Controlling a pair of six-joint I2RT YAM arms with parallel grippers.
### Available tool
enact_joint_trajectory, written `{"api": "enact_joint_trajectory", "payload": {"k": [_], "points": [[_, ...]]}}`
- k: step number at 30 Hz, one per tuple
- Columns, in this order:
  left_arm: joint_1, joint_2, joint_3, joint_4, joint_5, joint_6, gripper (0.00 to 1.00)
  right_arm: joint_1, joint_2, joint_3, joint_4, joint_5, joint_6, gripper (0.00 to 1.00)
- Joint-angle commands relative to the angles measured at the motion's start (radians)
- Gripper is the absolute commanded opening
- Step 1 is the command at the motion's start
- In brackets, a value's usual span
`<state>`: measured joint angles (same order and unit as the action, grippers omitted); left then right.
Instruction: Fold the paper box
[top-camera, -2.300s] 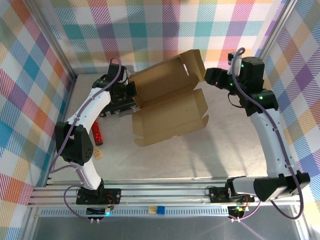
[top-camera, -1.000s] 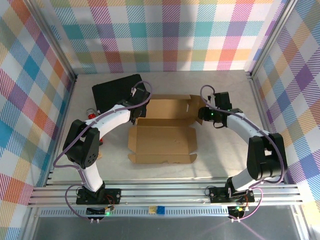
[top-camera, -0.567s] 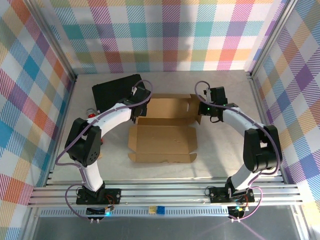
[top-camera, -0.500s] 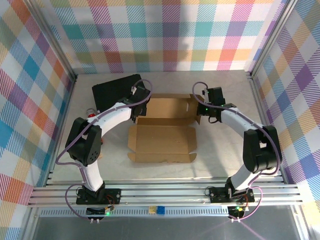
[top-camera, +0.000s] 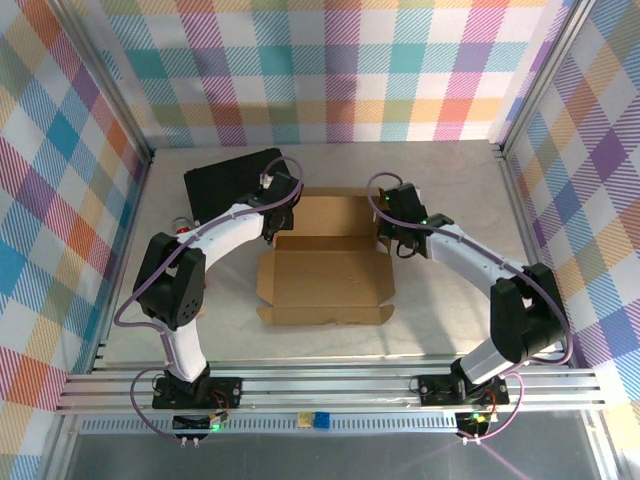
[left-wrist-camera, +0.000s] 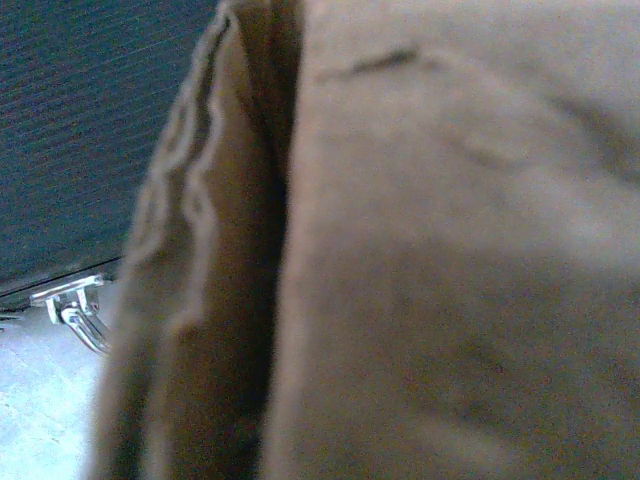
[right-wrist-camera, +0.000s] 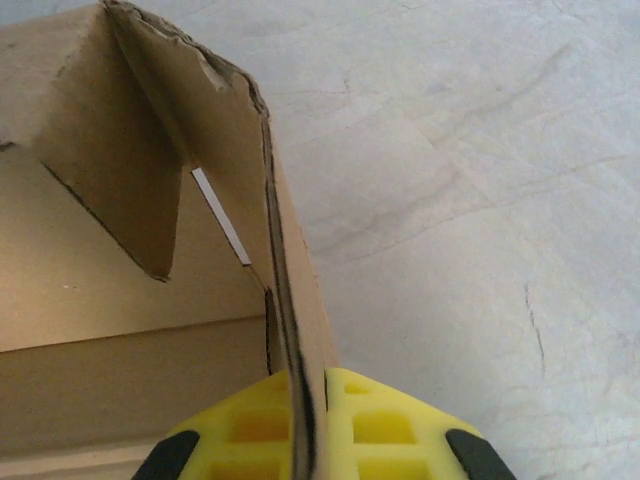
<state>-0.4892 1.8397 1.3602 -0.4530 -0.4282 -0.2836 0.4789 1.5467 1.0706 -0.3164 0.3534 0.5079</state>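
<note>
The plain brown corrugated cardboard box (top-camera: 325, 275) lies open mid-table. It looks light and stiff, bending only at creases, and is best pinched by wall edges. The right gripper (right-wrist-camera: 308, 425) clamps its far-right wall between 2 yellow fingers (right-wrist-camera: 380, 440). The left gripper (top-camera: 275, 215) sits at its far-left corner, grip unclear, beside the black rectangular case (top-camera: 232, 178).

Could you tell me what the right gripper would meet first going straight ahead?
The right gripper straddles an upright side wall of the brown corrugated cardboard box, so it would likely slide deeper onto it.
</note>
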Motion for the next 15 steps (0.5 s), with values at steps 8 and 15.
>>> {"api": "enact_joint_trajectory", "payload": {"k": [8,15], "points": [[0.003,0.003,0.012,-0.001,-0.017,-0.034,0.00,0.121,0.162,0.245,-0.201,0.138,0.282,0.00],[0.001,-0.010,-0.002,0.005,-0.015,-0.037,0.00,0.154,0.297,0.378,-0.354,0.221,0.410,0.00]]}}
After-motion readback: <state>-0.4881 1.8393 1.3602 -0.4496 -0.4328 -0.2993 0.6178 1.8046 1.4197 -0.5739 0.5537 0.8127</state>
